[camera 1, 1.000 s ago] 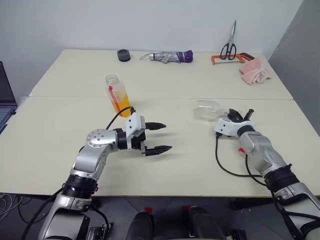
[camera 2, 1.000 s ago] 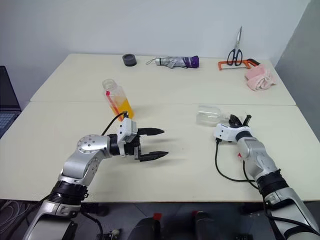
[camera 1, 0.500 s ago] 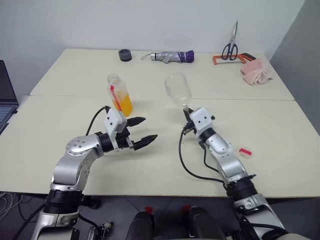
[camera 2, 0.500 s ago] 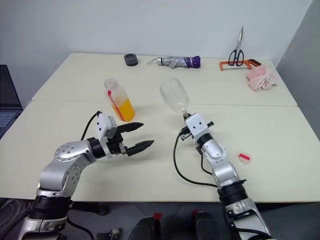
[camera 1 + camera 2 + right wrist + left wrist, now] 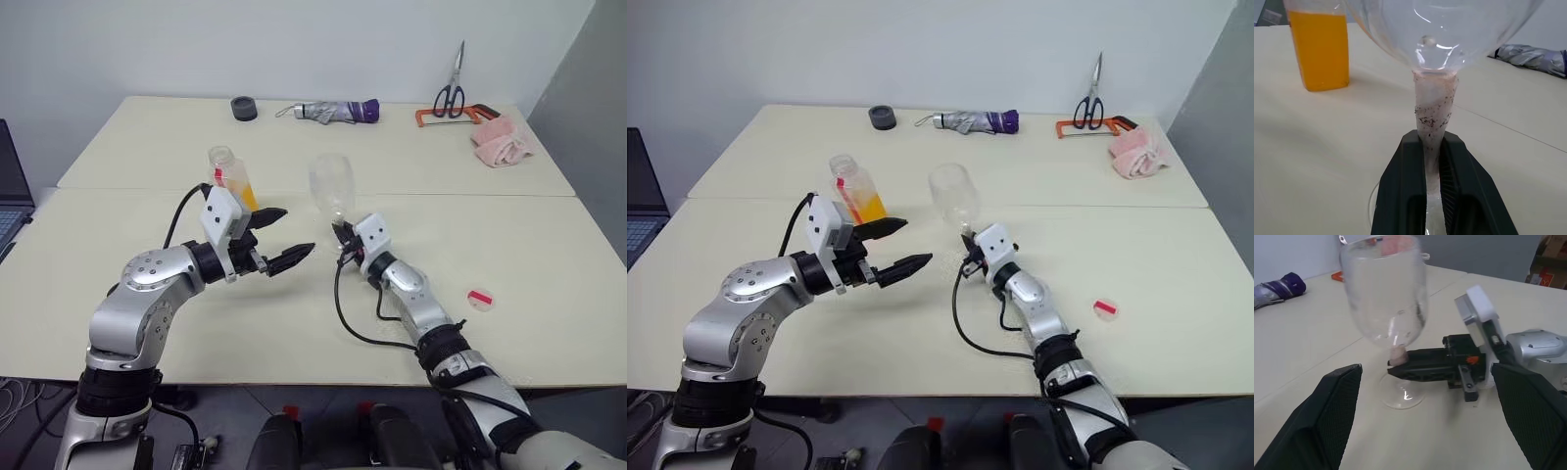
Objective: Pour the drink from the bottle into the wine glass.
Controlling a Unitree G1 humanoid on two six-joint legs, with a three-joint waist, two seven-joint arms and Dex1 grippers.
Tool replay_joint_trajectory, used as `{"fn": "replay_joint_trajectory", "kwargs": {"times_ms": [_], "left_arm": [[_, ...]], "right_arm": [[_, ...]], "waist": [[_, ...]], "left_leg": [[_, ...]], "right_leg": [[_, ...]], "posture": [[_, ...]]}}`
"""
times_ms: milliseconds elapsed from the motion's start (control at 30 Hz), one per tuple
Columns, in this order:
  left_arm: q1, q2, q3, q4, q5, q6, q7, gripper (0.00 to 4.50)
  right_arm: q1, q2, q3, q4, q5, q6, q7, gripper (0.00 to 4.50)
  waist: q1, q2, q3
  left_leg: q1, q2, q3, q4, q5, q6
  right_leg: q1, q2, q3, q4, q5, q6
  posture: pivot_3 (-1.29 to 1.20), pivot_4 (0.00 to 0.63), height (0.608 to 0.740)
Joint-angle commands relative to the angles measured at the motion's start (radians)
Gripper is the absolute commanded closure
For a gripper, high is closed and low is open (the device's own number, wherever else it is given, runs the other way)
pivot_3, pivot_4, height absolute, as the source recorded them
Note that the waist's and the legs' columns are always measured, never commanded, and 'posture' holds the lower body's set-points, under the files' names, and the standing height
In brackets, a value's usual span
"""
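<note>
Standing at ten o'clock on the cream table (image 5: 549, 255), the small clear plastic bottle (image 5: 232, 183) of orange drink (image 5: 245, 198) waits behind the left gripper (image 5: 282, 237), jaws agape; at centre, the right gripper (image 5: 1432, 193) pinches the clear stemmed wine glass (image 5: 331, 191) low on its stem, so a careless reach could topple either.

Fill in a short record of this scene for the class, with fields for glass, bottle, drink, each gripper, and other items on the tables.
glass: wine glass upright, empty, stem clamped by right gripper
bottle: bottle standing on table, cap off, not held
drink: orange drink in the bottle
left gripper: left gripper open, holds nothing, on the near side of the bottle
right gripper: shut on glass stem
far table: black ring, umbrella, scissors, saw, pink cloth
near table: small red-and-white piece
far left: laptop
</note>
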Motion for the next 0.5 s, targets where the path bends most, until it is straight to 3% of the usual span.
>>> {"fn": "replay_joint_trajectory", "kwargs": {"times_ms": [33, 500], "left_arm": [[0.002, 0.016, 0.021, -0.018, -0.016, -0.016, -0.011, 0.0], [0.047, 0.059, 0.062, 0.081, 0.011, -0.128, -0.042, 0.0]], "right_arm": [[0.053, -0.031, 0.022, -0.003, -0.027, 0.02, 0.026, 4.39], [-0.077, 0.06, -0.027, 0.121, 0.05, -0.018, 0.078, 4.39]], "waist": [[0.001, 0.0, 0.0], [-0.012, 0.0, 0.0]], "left_leg": [[0.0, 0.0, 0.0, 0.0, 0.0, 0.0], [0.001, 0.001, 0.0, 0.0, 0.0, 0.0]], "right_leg": [[0.0, 0.0, 0.0, 0.0, 0.0, 0.0], [0.0, 0.001, 0.0, 0.0, 0.0, 0.0]], "posture": [[0.0, 0.15, 0.74], [0.0, 0.15, 0.74]]}}
